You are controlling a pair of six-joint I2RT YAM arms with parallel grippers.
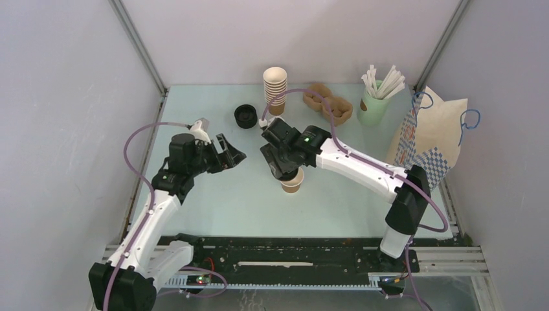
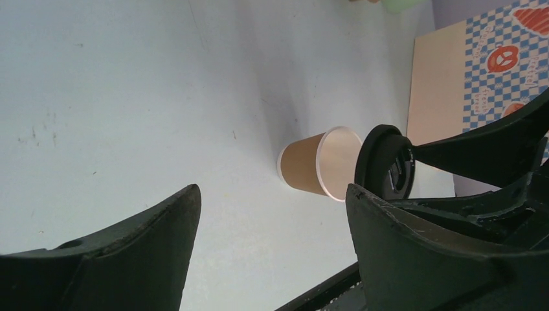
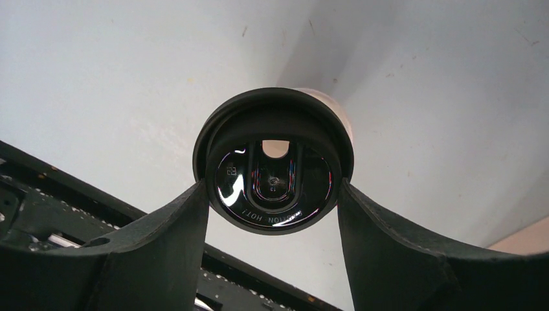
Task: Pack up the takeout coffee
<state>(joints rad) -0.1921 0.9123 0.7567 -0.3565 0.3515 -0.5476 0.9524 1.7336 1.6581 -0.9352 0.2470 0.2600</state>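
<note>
Left gripper [image 2: 272, 194], 9 o'clock of centre: spread wide, nothing in it.
Right gripper [image 3: 272, 191], centre: clamped edge-on on one glossy black lid [image 3: 273, 162], poised just over the cup rim. Cannot tell if it is seated.
Takeout coffee cup [image 2: 304, 168]: upright on the surface [image 1: 213, 201] at centre, white inside showing, so judged empty.
Handling (judgement): very light, thin paper wall, dents under squeeze, tips easily. Grip gently just below the rolled rim, the stiffest part.
Count: one loose cup, one held lid.
Far edge:
- 11 o'clock: one dark lid pile [image 1: 246, 116].
- 12 o'clock: one cup stack [image 1: 274, 87].
- 1 o'clock: one pulp tray [image 1: 329, 103] and one green straw cup [image 1: 372, 110].
- 2 o'clock: one paper bag [image 1: 430, 136].
</note>
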